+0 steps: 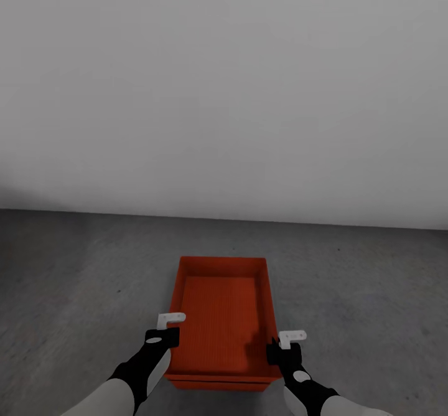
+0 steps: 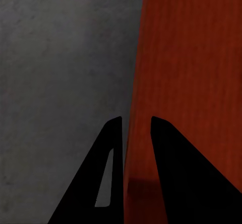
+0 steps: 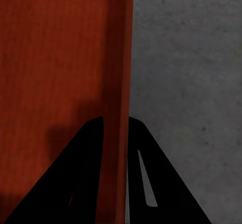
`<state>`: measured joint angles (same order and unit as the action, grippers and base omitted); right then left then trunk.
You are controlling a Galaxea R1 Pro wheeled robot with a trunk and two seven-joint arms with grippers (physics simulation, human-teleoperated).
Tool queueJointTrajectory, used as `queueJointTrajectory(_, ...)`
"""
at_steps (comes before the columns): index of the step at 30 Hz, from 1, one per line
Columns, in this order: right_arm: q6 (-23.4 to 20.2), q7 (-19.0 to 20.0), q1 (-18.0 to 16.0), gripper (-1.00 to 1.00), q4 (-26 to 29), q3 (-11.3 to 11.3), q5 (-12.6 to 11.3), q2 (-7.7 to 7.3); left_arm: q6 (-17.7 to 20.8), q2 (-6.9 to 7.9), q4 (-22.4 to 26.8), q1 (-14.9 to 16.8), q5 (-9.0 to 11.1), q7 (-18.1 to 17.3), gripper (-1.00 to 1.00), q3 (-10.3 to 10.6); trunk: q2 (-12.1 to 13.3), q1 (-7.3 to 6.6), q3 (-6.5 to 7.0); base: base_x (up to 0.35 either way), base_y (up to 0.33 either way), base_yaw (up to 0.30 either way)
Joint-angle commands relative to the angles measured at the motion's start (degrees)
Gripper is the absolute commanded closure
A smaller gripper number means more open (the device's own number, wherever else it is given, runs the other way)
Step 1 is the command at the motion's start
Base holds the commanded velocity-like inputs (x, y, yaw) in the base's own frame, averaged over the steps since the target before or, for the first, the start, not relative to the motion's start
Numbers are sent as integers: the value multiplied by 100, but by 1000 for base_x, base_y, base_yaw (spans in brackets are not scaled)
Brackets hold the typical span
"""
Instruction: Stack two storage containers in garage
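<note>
The orange-red rectangular open-topped storage container [image 1: 225, 316] is sitting square in front of the robot, low in the head view, over the dark grey mottled concrete floor [image 1: 81, 279]. Its thin low walls are framing a finely ribbed bottom, and a second orange-red edge is peeking out just under its near wall [image 1: 221, 383]; whether that is another tray beneath it, I cannot tell. Whether the tray is resting on the concrete or being held just above it is not clear either.

On the tray's left long wall, the left gripper [image 1: 172, 327] is reaching in, black wrist and white bracket right at the rim. In the left wrist view the left gripper [image 2: 136, 126] is straddling that thin wall, one black finger [image 2: 108, 158] out over the concrete, the other over the ribbed orange bottom [image 2: 196, 73], with a gap between the inner finger and the wall: not clamped on it.

Across the tray, the right gripper [image 1: 281, 349] is doing the same on the right long wall. In the right wrist view the right gripper [image 3: 117, 121] is showing the wall [image 3: 121, 58] running straight between its two black fingers [image 3: 146, 158], one inside the tray, one outside above the grey floor [image 3: 191, 73], open around it.

Beyond the tray, the concrete is running back to a plain white wall [image 1: 224, 80] spanning the upper part of the head view.
</note>
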<state>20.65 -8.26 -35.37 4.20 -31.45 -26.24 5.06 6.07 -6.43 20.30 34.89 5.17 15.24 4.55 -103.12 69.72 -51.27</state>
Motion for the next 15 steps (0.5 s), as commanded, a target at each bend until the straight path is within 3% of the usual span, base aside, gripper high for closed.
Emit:
queueJointTrajectory(1, 37, -52, -5, 100, -15, 113, -131, 4, 35, -8, 18, 0, 17, 67, 100, 2, -2, -1, -4, 0, 0, 0)
queueJointTrajectory(15, 36, -53, -5, 100, -15, 113, -130, 4, 40, -8, 18, 0, 32, 67, 100, 2, -2, -1, -5, 0, 0, 0)
